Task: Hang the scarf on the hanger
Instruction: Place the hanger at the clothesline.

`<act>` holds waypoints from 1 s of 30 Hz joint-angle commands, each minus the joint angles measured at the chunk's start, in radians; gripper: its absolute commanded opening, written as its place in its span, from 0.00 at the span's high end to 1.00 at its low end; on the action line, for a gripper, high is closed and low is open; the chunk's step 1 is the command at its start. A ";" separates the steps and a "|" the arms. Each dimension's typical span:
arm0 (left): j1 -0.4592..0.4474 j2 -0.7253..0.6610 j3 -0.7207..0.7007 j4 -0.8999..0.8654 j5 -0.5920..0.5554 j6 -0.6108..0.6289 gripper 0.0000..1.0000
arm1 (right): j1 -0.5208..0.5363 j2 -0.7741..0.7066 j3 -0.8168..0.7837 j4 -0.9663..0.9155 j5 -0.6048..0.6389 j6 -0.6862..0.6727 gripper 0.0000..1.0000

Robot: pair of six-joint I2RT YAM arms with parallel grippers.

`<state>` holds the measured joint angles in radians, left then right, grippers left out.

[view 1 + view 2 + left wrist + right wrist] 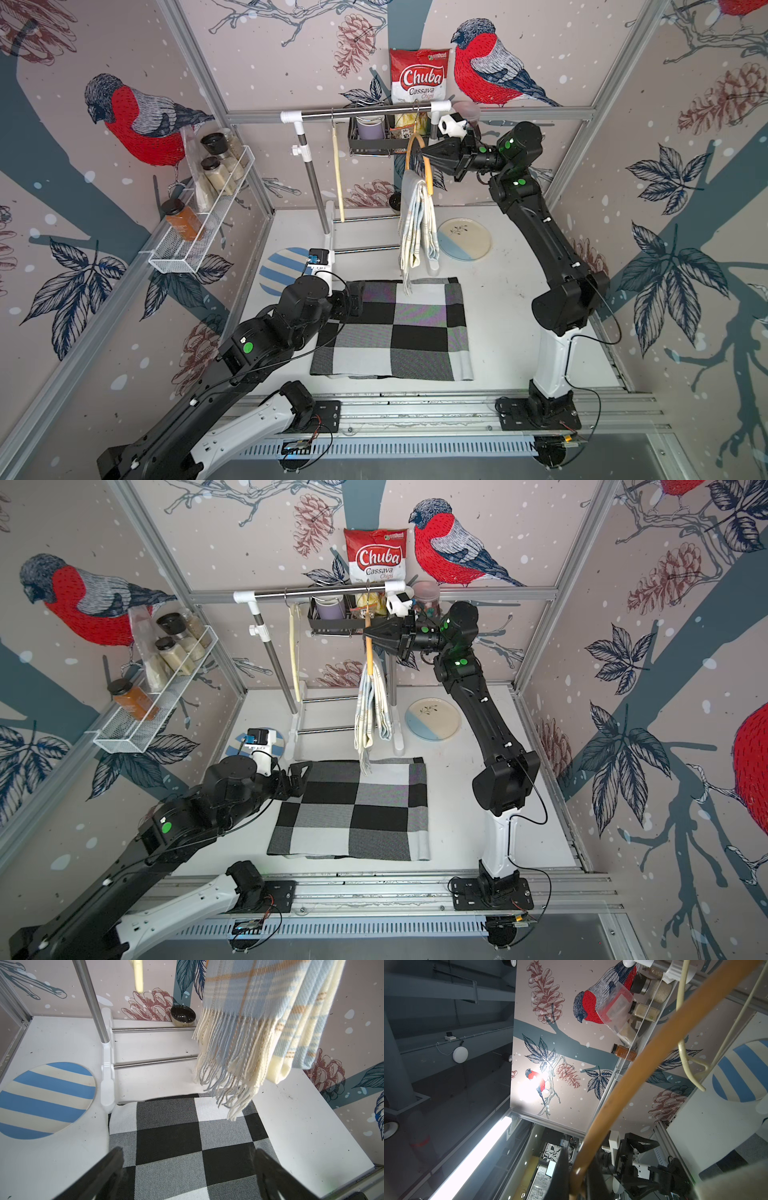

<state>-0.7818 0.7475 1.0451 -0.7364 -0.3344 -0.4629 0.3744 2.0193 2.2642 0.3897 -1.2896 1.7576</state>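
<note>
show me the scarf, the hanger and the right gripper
scarf (pixel 417 224): in a top view, middle of the hanging folds
hanger (pixel 637 1068): right wrist view, mid-span of its wooden arm
right gripper (pixel 424 156): in a top view, fingertips shut on the hanger

Cell surroundings, as I see them on the feeds
Walls (pixel 291 62) papered pale pink with red-breasted bullfinches (pixel 137 120), pine cones (pixel 353 45) and dark leaves (pixel 79 291), held in aluminium framing (pixel 540 113); white tabletop (pixel 507 299), lightly scuffed; white wire shelf (pixel 195 245) of jars (pixel 212 166) on the left wall; steel clothes rail (pixel 365 109) at the back; beyond the cell, right wrist view gives a dark ceiling (pixel 436 1022) with a lit strip light (pixel 473 1157)
</note>
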 commanded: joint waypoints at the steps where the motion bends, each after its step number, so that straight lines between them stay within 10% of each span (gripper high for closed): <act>1: 0.007 -0.009 -0.014 0.043 0.017 0.024 0.04 | -0.018 0.022 0.041 0.244 0.181 0.055 1.00; 16: 0.007 -0.030 -0.042 0.023 0.020 0.058 0.04 | -0.013 0.079 0.057 0.291 0.258 0.259 1.00; 27: 0.009 -0.050 -0.031 -0.004 -0.006 0.061 0.04 | 0.069 -0.040 -0.348 0.336 0.194 0.129 1.00; 28: 0.009 -0.050 -0.023 -0.010 -0.013 0.066 0.04 | 0.067 -0.058 -0.391 0.324 0.194 0.100 0.97; 30: 0.011 -0.042 0.002 -0.025 -0.030 0.076 0.04 | 0.064 -0.089 -0.452 0.275 0.184 0.015 0.59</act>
<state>-0.7761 0.7025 1.0187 -0.7448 -0.3294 -0.4114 0.4427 1.9518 1.8736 0.7620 -1.1286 1.9114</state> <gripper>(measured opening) 0.964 0.153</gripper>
